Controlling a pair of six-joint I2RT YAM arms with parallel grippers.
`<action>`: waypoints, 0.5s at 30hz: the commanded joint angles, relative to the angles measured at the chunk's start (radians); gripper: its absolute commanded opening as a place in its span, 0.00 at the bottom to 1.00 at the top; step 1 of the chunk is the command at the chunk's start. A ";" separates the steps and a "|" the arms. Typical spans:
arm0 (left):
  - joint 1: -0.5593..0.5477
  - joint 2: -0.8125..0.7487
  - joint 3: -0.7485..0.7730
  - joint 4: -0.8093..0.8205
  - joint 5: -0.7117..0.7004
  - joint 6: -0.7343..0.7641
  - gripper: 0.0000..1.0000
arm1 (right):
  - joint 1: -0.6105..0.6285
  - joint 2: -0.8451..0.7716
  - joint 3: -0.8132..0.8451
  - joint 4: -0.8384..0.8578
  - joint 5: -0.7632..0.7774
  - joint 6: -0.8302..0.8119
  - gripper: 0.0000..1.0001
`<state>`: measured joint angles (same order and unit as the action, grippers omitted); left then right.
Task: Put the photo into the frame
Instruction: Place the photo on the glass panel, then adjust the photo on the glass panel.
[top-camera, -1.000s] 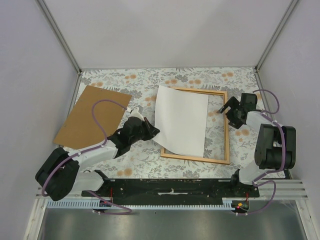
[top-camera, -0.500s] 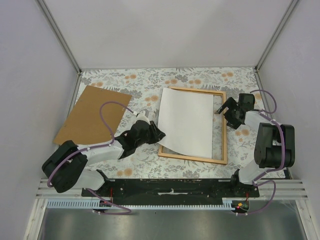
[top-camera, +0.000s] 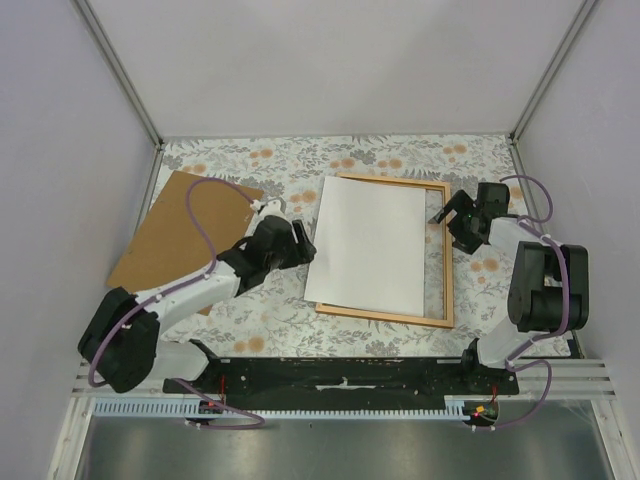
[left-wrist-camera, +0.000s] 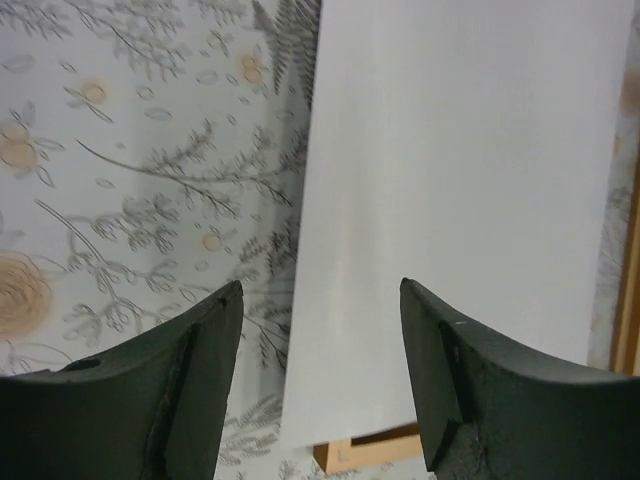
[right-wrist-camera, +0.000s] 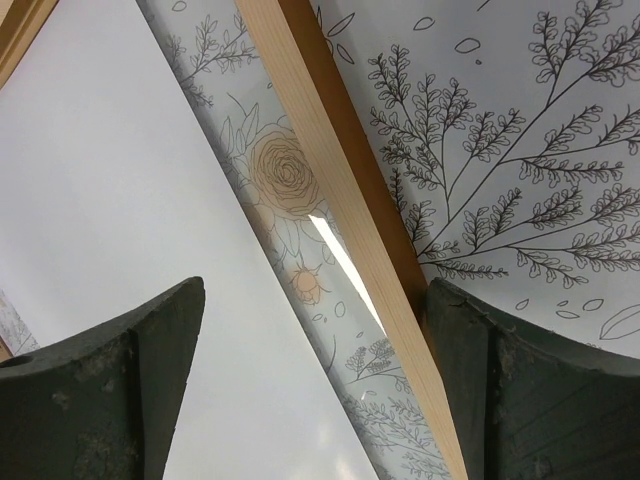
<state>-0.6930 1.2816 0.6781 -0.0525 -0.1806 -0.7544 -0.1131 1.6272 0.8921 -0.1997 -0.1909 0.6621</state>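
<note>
The left jaws and right jaws stand open and empty, and the photo overhangs the frame's left rail, so I'd nudge it gently rightward until it drops inside.

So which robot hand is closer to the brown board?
Left. The left gripper hovers right of the brown board, beside the photo; the right gripper is far across, at the right rail of the frame.

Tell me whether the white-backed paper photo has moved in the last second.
Yes. The white-backed paper photo has slid slightly right, away from the fixed brown cardboard board, and turned squarer with the orange-brown wooden frame.
</note>
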 joint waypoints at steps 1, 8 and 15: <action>0.088 0.175 0.187 -0.132 0.016 0.168 0.68 | 0.006 0.020 0.045 0.019 -0.021 -0.005 0.98; 0.131 0.476 0.506 -0.227 0.134 0.274 0.66 | 0.006 0.037 0.051 0.022 -0.024 -0.013 0.98; 0.187 0.590 0.612 -0.256 0.263 0.314 0.69 | 0.006 0.037 0.048 0.031 -0.039 -0.019 0.98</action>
<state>-0.5381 1.8408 1.2270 -0.2691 -0.0284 -0.5198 -0.1131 1.6581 0.9058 -0.1951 -0.2085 0.6559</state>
